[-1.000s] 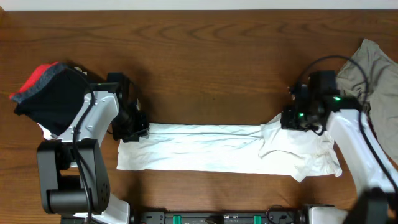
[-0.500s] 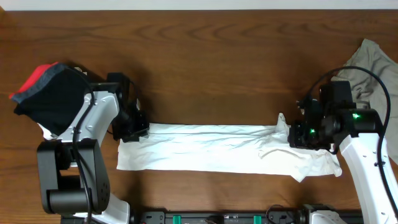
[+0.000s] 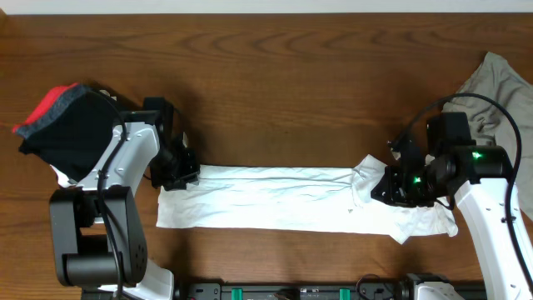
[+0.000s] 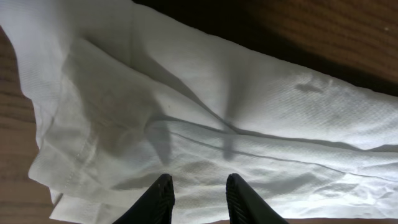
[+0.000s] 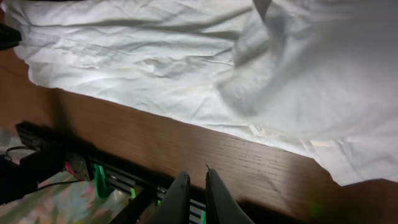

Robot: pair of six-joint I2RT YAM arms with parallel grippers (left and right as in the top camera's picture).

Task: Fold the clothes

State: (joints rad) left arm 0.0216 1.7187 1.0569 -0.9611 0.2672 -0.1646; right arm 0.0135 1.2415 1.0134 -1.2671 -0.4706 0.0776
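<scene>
One wooden counter (image 3: 291, 83) fills the overhead view. On it, close to the near edge, lies one white T-shirt (image 3: 275, 196), folded lengthwise into a long band running left to right. Its left end is flat. Its right end is wider and rumpled, with a loose flap sticking up.

Two robot arms work at the band, one at each end. The left arm (image 3: 125, 158) has not moved in the last second. The right arm (image 3: 483, 179) has moved: a second ago it was at the far edge of the shirt's right end, and now it sits lower, over the rumpled part. The flap there has shifted but is no flatter. This suggests the lengthwise fold is made, while the right end needs smoothing before any crosswise fold.

Two other lots of clothes wait at the sides. One black and red heap (image 3: 67, 125) is at the far left; how many pieces it holds cannot be told. One khaki-grey garment (image 3: 500, 92) lies crumpled at the far right corner, well apart from the shirt.

Two pincers are in view. The left pincer (image 4: 198, 183) hovers above the shirt's left end, jaws a modest gap apart, with nothing between them. The right pincer (image 5: 193, 177) points at the shirt's near edge, jaws almost together with only a thin slit, holding nothing.
</scene>
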